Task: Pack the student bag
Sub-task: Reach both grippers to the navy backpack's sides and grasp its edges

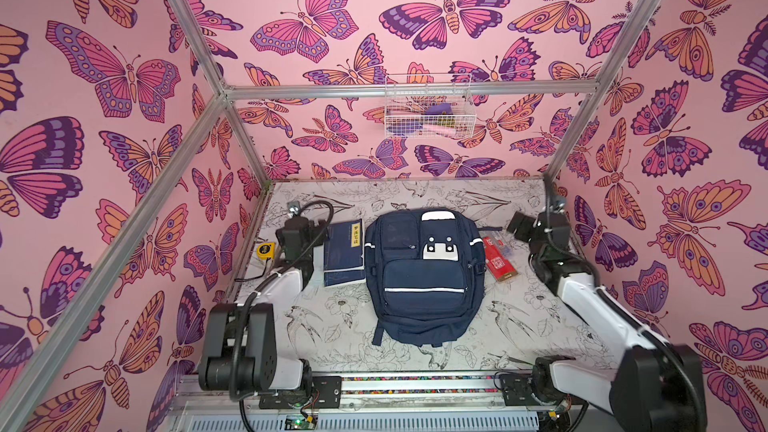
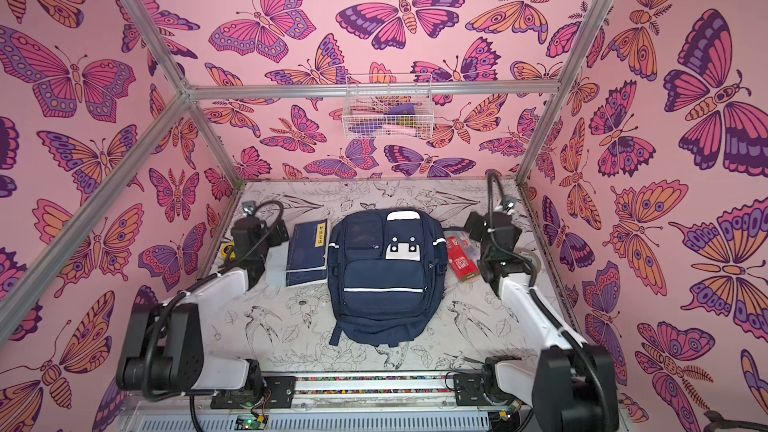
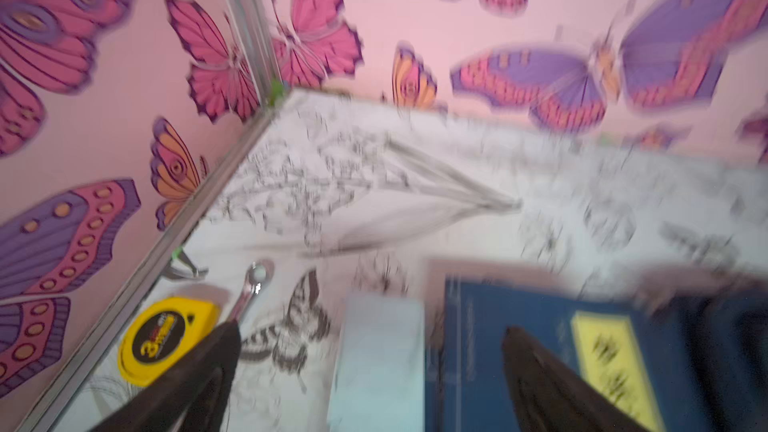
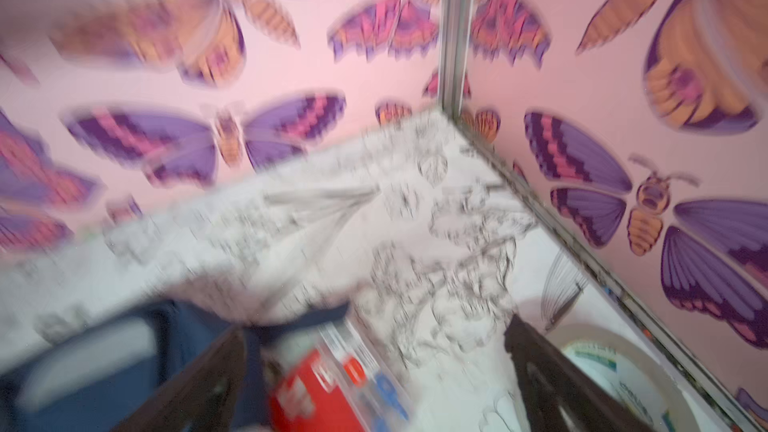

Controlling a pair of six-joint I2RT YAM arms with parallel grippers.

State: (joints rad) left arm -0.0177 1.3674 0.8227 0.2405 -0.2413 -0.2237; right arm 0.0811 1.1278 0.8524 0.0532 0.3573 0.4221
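Left gripper (image 3: 372, 330): jaws wide apart, nothing held, poised over navy book with yellow label (image 3: 478, 326) and pale flat box (image 3: 374, 392). I judged book the likely pick. Right gripper (image 4: 378, 326): jaws apart, empty, above red blister pack (image 4: 307, 392), probably its target. Student bag (image 1: 424, 280) lay flat mid-table (image 1: 316, 326), front up, no opening visible to me, set between the two items so either arm could feed it. Yellow tape measure (image 3: 166, 338) and spanner (image 3: 249, 288) by wall: I took them for distractors.

Bright, even light; both top views sharp, the 2 wrist views motion-blurred.
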